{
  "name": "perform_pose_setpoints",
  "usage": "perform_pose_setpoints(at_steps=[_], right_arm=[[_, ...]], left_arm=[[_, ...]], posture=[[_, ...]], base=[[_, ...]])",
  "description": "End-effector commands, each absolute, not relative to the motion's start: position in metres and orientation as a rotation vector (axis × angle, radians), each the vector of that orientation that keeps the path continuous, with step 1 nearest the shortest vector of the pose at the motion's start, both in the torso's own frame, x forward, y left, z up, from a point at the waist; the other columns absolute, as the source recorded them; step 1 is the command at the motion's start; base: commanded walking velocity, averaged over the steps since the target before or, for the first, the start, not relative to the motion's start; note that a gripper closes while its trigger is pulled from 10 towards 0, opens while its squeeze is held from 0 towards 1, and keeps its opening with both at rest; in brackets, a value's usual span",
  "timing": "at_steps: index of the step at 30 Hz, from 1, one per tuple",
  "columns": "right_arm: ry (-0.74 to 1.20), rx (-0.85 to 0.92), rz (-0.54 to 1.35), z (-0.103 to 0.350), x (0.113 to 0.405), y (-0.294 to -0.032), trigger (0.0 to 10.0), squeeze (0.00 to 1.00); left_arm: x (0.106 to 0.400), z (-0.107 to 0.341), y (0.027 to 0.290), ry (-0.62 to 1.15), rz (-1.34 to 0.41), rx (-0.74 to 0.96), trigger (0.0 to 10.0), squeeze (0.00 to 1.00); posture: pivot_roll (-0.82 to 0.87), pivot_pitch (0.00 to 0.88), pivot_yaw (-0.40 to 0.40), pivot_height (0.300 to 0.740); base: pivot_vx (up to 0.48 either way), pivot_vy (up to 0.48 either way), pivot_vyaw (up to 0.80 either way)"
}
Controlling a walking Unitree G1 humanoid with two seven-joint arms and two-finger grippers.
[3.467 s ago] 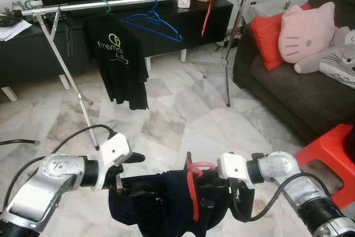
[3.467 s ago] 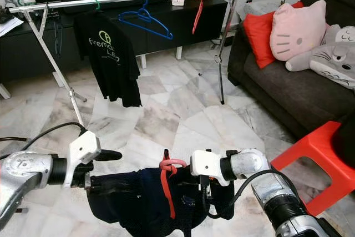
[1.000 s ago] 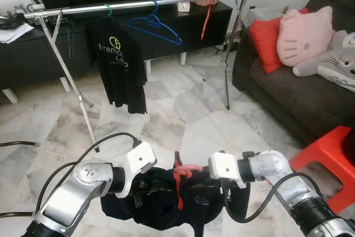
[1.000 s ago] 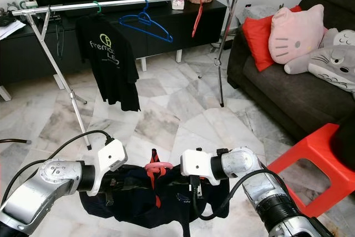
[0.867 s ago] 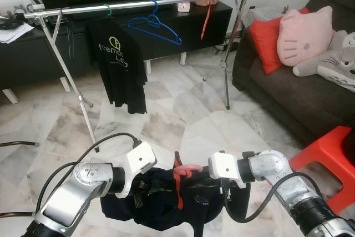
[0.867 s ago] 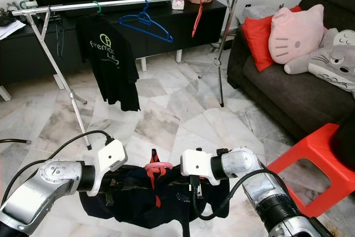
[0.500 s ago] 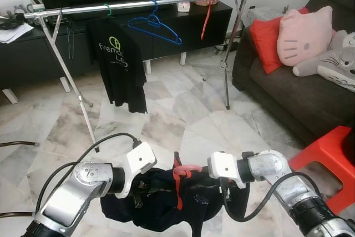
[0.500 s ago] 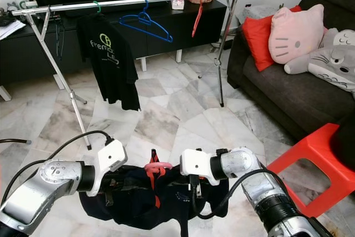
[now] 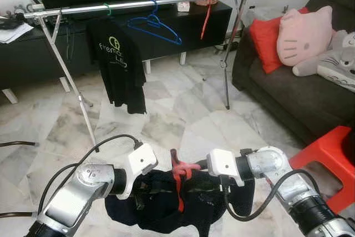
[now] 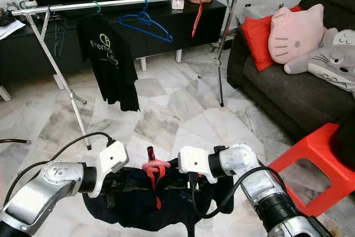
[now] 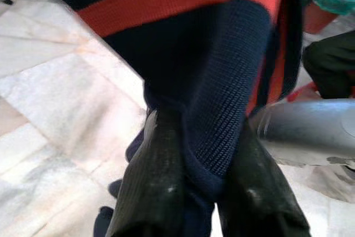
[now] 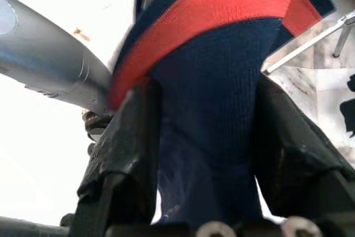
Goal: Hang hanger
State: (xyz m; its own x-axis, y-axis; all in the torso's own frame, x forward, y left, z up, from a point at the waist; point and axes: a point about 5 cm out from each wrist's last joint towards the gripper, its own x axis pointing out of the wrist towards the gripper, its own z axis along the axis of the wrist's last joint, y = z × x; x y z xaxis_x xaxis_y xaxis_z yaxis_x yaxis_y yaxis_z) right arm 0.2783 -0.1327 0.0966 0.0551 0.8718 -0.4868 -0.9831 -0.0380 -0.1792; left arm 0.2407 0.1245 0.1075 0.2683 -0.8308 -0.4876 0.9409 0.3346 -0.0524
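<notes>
A navy garment with a red stripe hangs on a pink-red hanger whose hook sticks up at its collar. It is held low in front of me, between both arms. My left gripper is shut on the garment's left shoulder; in the left wrist view the knit sits between its black fingers. My right gripper is open around the right shoulder, with navy cloth between its fingers. The silver clothes rail stands well beyond, across the floor.
On the rail hang a black T-shirt, a blue hanger and a red hanger. A black TV cabinet stands behind it. A dark sofa with cushions and a red stool lie to the right.
The hook and collar have bunched up and tipped slightly left. My right gripper has edged left, towards the left one. The garment stays held in my left gripper only.
</notes>
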Motion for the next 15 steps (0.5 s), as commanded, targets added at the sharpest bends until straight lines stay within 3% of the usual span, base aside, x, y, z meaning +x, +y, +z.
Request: perform_pose_setpoints(at_steps=[1, 11, 15], right_arm=[[0.274, -0.559, 1.538, 0.096, 0.274, -0.136, 10.0, 1.0], [0.321, -0.584, 1.559, 0.097, 0.265, -0.146, 10.0, 1.0], [0.335, -0.617, 1.47, 0.097, 0.27, -0.154, 10.0, 1.0]], left_arm=[[0.243, 0.113, 0.123, 0.428, -1.21, 0.306, 0.0, 0.0], [0.246, 0.111, 0.126, 0.43, -1.181, 0.314, 0.0, 0.0], [0.249, 0.108, 0.127, 0.427, -1.156, 0.336, 0.0, 0.0]], posture=[[-0.09, 0.022, -0.054, 0.74], [-0.1, 0.024, -0.049, 0.74], [-0.11, 0.024, -0.046, 0.74]], base=[[0.0, 0.0, 0.0], [0.0, 0.0, 0.0], [0.0, 0.0, 0.0]])
